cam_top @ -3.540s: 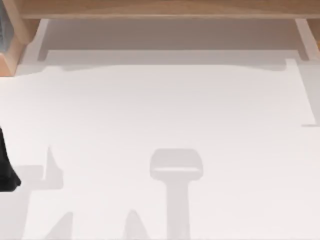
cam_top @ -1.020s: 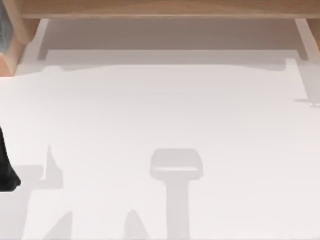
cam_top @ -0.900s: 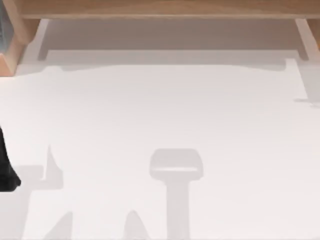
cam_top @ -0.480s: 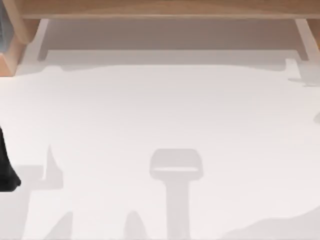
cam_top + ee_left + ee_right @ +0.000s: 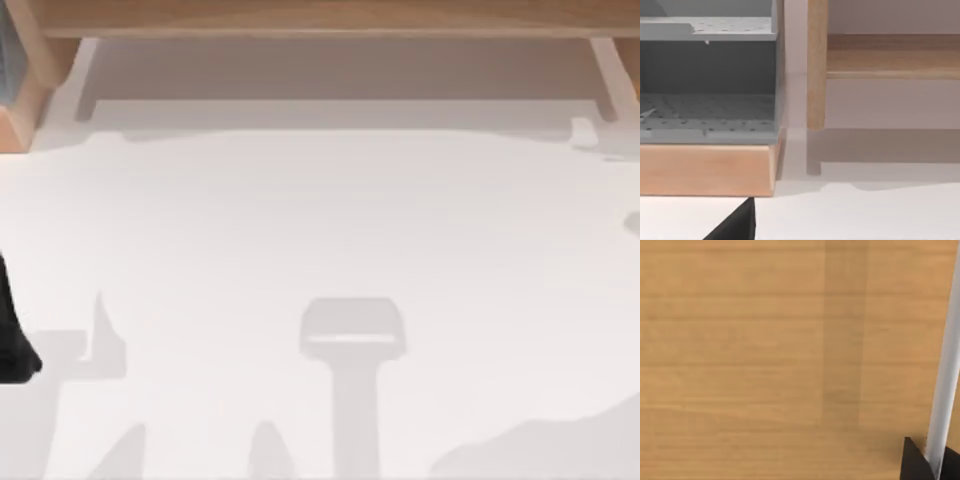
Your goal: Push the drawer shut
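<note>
A broad grey shadow (image 5: 545,450) is spreading across the lower right of the white table (image 5: 320,220) in the top view, larger than half a second ago, and the small shadows at the right edge are shifting upward. The right arm is probably travelling toward its push.

In its wrist view, the right gripper (image 5: 918,463) is facing a smooth panel (image 5: 750,340) with horizontal wood grain, likely the drawer front, beside a slim pale bar (image 5: 946,365). The left arm (image 5: 12,340) is sitting parked at the left edge, looking at a grey perforated tray (image 5: 705,110) on a wooden base (image 5: 705,167). Neither gripper's opening can be told.
</note>
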Robot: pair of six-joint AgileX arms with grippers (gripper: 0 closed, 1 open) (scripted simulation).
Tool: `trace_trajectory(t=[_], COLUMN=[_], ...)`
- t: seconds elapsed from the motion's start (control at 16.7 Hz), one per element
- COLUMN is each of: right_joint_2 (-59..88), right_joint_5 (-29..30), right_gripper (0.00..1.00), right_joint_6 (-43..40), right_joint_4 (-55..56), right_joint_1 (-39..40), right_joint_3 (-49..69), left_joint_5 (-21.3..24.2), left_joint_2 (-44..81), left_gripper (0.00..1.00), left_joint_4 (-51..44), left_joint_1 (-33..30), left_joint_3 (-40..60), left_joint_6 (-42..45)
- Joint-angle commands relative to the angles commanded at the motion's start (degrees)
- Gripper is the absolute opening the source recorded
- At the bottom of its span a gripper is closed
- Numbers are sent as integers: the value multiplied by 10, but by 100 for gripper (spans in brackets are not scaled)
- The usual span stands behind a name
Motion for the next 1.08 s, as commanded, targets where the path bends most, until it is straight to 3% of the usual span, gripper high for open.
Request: trace_trajectory(t=[0.36, 0.66, 1.08], right_joint_2=[47, 57, 57], right_joint_5=[21, 28, 28], right_gripper=[0, 0, 53], right_joint_6=[0, 0, 0], right_joint_4=[-61, -72, -72], right_joint_1=[25, 31, 31], right_joint_3=[128, 139, 139], left_joint_5=[0, 0, 0], left_joint_2=[0, 0, 0], left_gripper=[100, 100, 100], left_joint_4=[0, 0, 0], left_joint_1=[0, 0, 0], left_joint_3=[0, 0, 0], left_joint_6=[0, 0, 0])
